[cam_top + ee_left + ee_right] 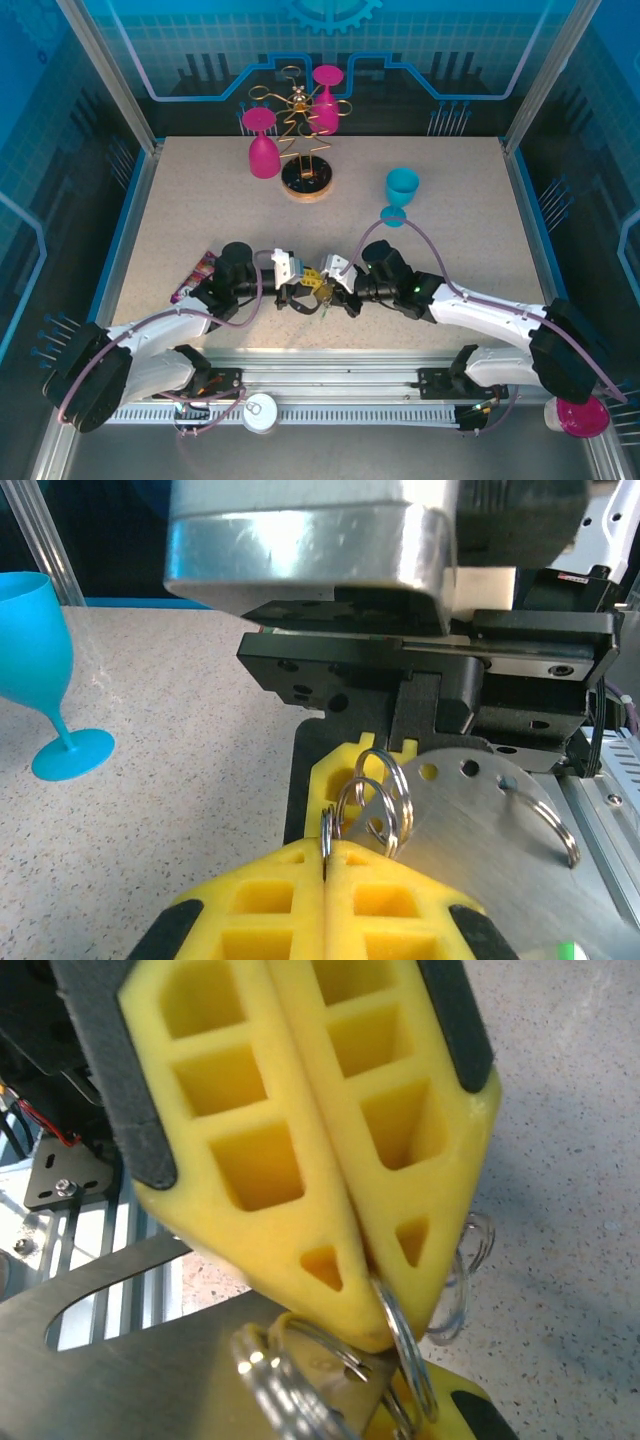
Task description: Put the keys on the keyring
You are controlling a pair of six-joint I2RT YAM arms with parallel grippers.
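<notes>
- Left pincer (326, 852): its two yellow fingers are pressed flat together and nip a thin wire ring of the keyring (470, 830) in their seam.
- Right pincer (372, 1310): it is also closed to a narrow wedge, with a wire ring clamped at the very tips.
- In the top view, the left pincer (298, 293) and right pincer (340, 292) meet tip to tip. They hold the keyring (320, 298) between them, above the near middle of the tabletop (450, 260).
- Count: two pincers, one grey metal plate, at least three small rings (378, 800) bunched at the fingertips, and one more ring (556, 825) threaded through the plate's far edge.
- The left wrist view shows the plate's punched holes and the black body of the right pincer facing it. The right wrist view shows a long slot in the plate (130, 1370).
- A yellow fleck (318, 284) sits between the tips in the top view. I cannot tell whether it is one of the keys or a finger pad.
- Around: one purple packet (195, 276) lies partly under the left arm. One blue cup (402, 190) stands well beyond the right arm.
- At the back, two pink glasses (263, 142) hang on one gold wire rack (306, 172).
</notes>
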